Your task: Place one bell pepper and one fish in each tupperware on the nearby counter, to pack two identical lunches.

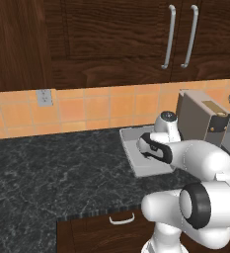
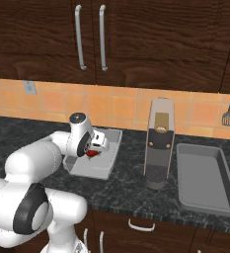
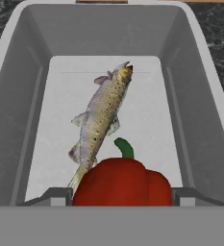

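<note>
Bottom centre of hand view: gripper (image 3: 122,198) clamped on red bell pepper (image 3: 123,182), over left tupperware (image 3: 200,96) holding fish (image 3: 101,120). Pepper looks light, waxy-slick; you grip across shoulders.

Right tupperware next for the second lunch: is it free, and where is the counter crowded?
The right tupperware lies bare. Left tupperware is crowded: fish inside, red bell pepper between gripper fingers. Counter is bare left of it.
</note>
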